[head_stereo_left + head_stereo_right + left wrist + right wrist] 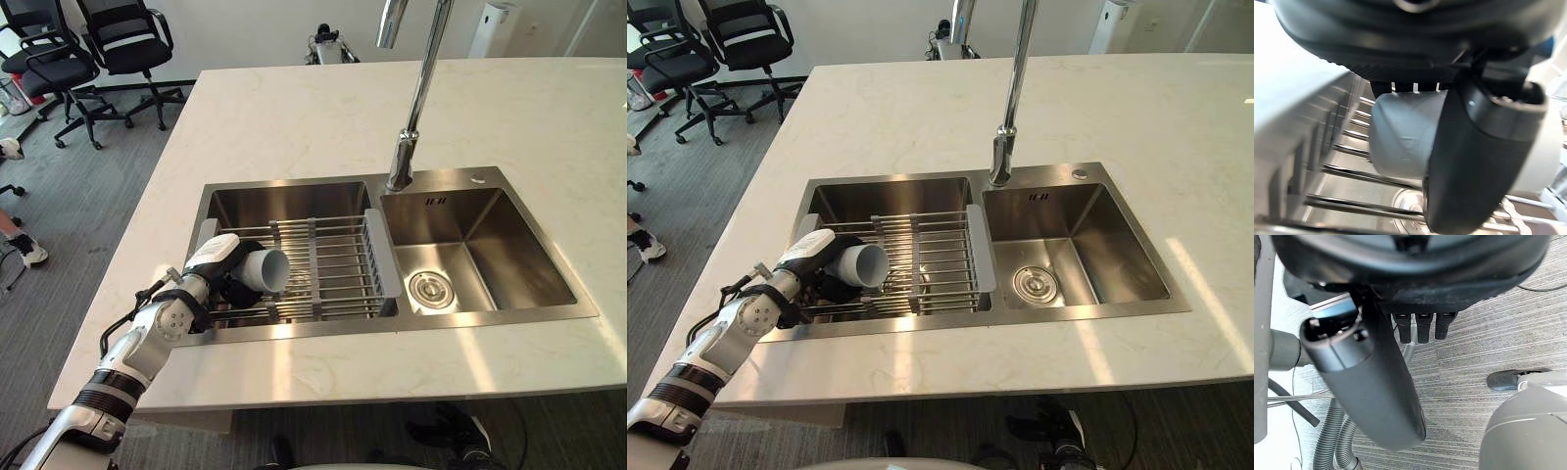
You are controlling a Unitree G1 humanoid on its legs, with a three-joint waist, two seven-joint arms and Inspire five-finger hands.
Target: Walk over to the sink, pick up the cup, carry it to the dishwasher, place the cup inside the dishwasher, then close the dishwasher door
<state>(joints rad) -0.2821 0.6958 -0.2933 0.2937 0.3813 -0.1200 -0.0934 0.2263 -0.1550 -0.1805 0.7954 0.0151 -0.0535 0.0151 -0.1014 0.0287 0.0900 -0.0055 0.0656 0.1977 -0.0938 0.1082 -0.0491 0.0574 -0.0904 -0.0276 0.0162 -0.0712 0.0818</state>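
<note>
A light grey cup (266, 269) lies on its side over the wire rack (343, 262) in the sink's left basin, its mouth pointing right. My left hand (204, 282) reaches in over the basin's left rim. Its black thumb lies across the near side of the cup and its fingers curl round the cup's base. In the left wrist view the cup (1400, 139) sits against the palm behind the dark thumb (1479, 161), with rack bars underneath. My right hand (1376, 396) hangs above grey carpet, its fingers relaxed and holding nothing.
The steel double sink (488, 315) is set into a pale marble counter (294, 117). A tall faucet (411, 108) rises between the basins. The right basin (470, 259) has a drain. Black office chairs (93, 44) stand on the carpet at the far left.
</note>
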